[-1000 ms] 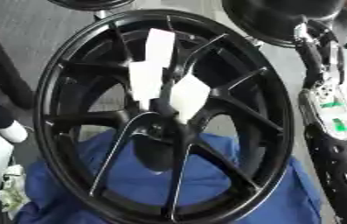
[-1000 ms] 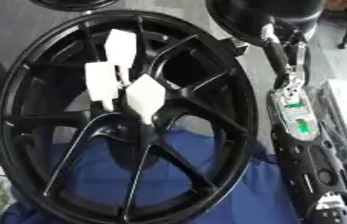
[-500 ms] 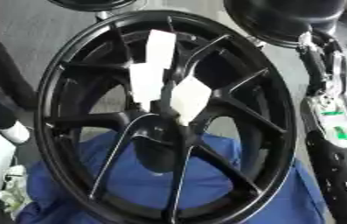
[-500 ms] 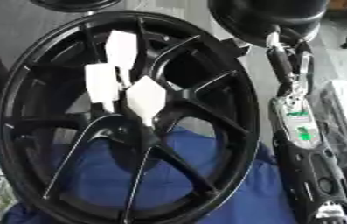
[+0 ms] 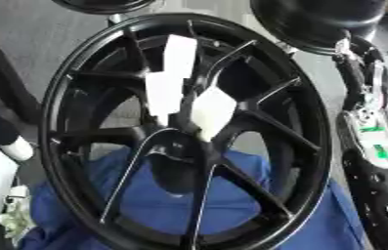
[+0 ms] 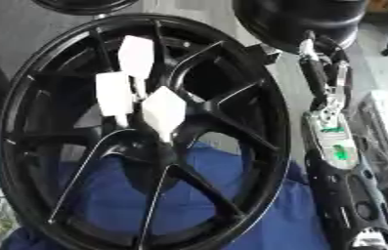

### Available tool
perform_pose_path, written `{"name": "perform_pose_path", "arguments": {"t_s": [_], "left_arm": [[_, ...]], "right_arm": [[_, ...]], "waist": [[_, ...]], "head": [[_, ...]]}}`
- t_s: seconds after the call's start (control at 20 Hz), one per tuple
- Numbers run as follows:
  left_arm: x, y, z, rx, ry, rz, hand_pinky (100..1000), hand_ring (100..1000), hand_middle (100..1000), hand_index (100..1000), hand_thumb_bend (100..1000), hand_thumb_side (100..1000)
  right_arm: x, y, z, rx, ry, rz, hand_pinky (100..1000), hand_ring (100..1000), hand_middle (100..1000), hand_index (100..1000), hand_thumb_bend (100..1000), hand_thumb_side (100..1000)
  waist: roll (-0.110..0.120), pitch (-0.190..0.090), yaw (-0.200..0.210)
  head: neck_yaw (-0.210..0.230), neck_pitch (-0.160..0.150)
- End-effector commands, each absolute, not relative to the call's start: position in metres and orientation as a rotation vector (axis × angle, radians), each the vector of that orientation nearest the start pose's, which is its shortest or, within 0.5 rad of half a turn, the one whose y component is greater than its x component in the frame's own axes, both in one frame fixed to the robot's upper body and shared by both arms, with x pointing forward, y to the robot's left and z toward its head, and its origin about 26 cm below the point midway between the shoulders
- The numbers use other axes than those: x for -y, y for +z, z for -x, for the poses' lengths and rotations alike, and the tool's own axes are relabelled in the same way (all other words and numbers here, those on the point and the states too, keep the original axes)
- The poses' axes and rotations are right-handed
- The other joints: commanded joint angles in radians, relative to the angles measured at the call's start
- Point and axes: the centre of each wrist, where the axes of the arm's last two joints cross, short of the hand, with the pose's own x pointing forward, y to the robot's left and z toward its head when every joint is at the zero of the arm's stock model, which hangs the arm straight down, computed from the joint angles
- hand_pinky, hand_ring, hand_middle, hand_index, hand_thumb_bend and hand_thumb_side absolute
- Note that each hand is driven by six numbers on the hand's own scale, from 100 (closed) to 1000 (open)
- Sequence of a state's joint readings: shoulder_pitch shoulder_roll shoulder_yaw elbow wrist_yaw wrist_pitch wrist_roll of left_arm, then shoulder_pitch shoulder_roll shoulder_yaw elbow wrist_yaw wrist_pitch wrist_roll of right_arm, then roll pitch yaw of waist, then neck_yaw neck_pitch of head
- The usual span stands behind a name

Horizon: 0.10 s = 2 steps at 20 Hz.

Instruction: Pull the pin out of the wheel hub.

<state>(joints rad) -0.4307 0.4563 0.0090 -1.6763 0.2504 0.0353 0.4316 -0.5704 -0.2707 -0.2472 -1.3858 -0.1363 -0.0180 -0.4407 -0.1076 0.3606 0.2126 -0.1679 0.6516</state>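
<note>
Right hand (image 6: 316, 73): at the upper right, outside the wheel (image 5: 275, 133), just beside the rim and well apart from the hub (image 5: 180, 157); whether its fingers are straight or curled cannot be told, and nothing shows in it. Left hand: in no view. Wheel: black, many-spoked, standing tilted on a blue cloth (image 5: 154, 207). Three white pieces (image 5: 212, 110): standing at the spokes just above the hub; which of them, if any, belongs to the pin cannot be made out, and no pin shows apart from the wheel. Change over the last second: slight. The forearm sits a little lower along the rim, while the white pieces keep their places on the wheel. Judgement: with no white piece shifted and the hand off the hub, the pin is likely still seated.
</note>
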Motion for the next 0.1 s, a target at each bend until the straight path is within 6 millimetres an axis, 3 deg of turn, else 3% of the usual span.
{"name": "perform_pose_path", "arguments": {"t_s": [0.05,0.1], "left_arm": [[-0.3014,0.1959,-0.3542,2.108,0.148,-0.329,679,764,621,683,110,848],[-0.3012,0.1956,-0.3542,2.107,0.147,-0.328,679,764,622,683,110,848]], "right_arm": [[0.3247,0.1665,-0.4000,1.994,-0.499,0.424,804,665,721,788,278,432],[0.3246,0.1661,-0.3999,1.992,-0.497,0.426,804,665,721,788,278,432]], "waist": [[0.007,-0.020,0.000],[0.007,-0.021,0.000]], "head": [[0.001,-0.008],[0.000,-0.007]]}}
